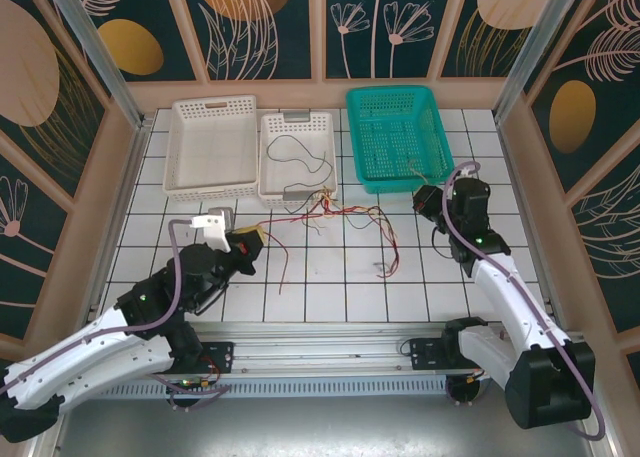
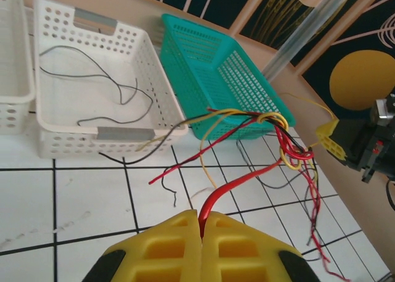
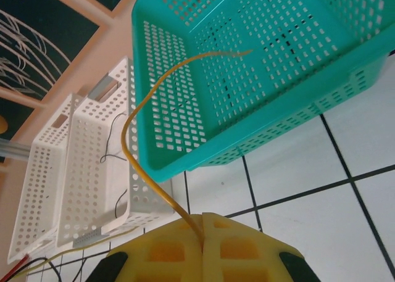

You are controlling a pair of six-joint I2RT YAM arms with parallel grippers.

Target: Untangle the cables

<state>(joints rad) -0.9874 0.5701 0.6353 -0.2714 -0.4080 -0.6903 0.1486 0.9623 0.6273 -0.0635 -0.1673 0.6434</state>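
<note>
The cables lie as a knot of thin red, yellow and black wires [image 1: 350, 217] on the tiled table, in front of the baskets. My left gripper [image 1: 250, 242] is at the knot's left, its yellow pads shut on a red cable [image 2: 247, 177] that runs up to the knot [image 2: 290, 149]. In the left wrist view the jaws [image 2: 200, 217] meet with the red cable pinched between them. My right gripper [image 1: 422, 199] is at the knot's right, beside the teal basket. It [image 3: 202, 219] is shut on a yellow-orange cable [image 3: 133, 152] whose free end curves up over the basket.
A teal basket [image 1: 400, 137] stands at the back right. Two white baskets [image 1: 210, 147] [image 1: 297, 157] stand at the back left; the nearer one holds a black wire [image 2: 105, 78]. Wooden walls ring the table.
</note>
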